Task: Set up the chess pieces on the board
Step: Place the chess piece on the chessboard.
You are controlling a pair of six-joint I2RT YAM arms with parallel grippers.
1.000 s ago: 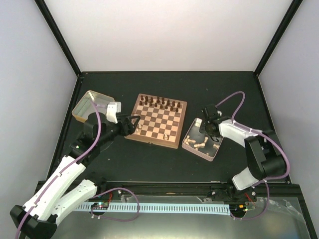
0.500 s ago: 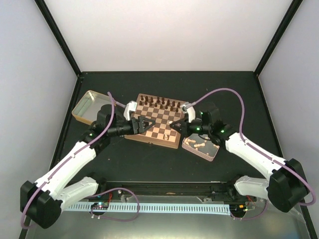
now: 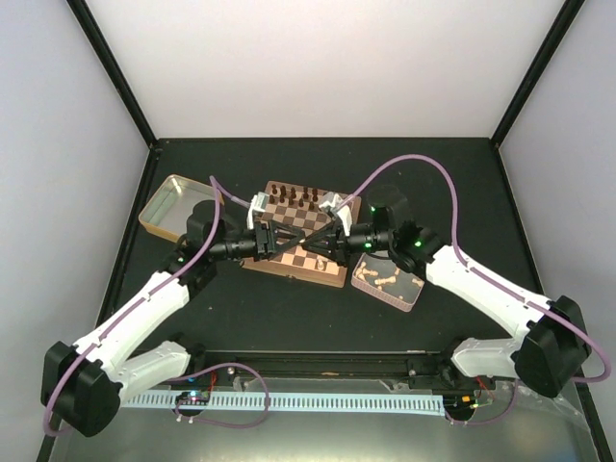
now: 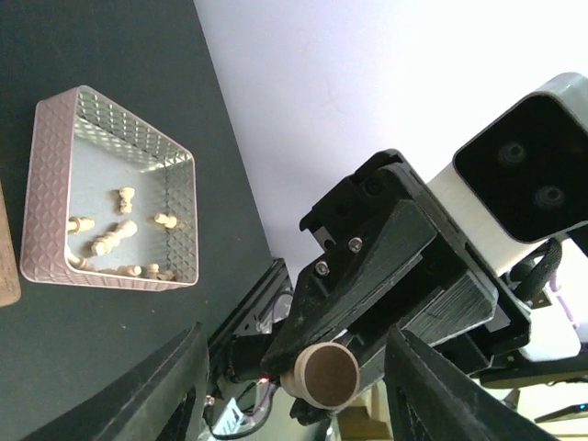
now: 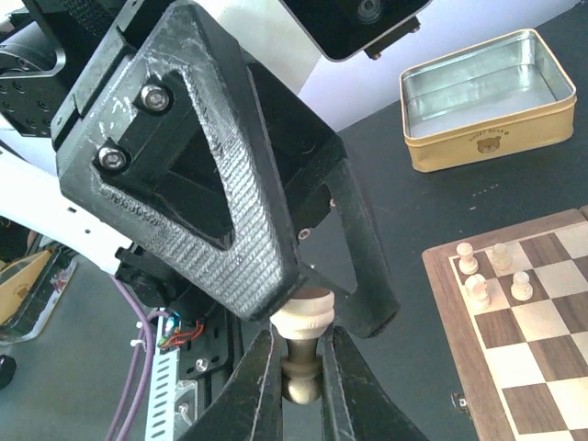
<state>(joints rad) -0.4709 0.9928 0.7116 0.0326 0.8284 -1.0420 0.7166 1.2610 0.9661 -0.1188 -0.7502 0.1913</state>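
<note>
Arms are hanging low over the board (image 3: 289,267), the left gripper (image 3: 280,239) and right gripper (image 3: 321,242) facing each other tip to tip above its middle. Dark chessmen (image 3: 303,199) are standing on the far rows, beyond both grippers. A gold tin (image 3: 154,217) is lying behind the left gripper, beside its forearm. A pink tin (image 3: 399,298) holding tan pieces (image 3: 377,280) is sitting under the right wrist.

From the left wrist, that gripper's fingers (image 4: 175,386) are standing wide apart, released. The right gripper is pointing straight at them, showing the round base of a piece (image 4: 319,375) in the gap. Whether either finger is touching it cannot be told. The pink tin is lying off to the fingers' left.

From the right wrist, the right gripper is grasping the piece by its stem, one finger pressing on each side. The left fingers (image 5: 211,184) are looming just ahead, flanking the piece's base. To the right of the fingers, four chessmen (image 5: 478,280) are standing on a corner of the board, with the gold tin lying beyond.
</note>
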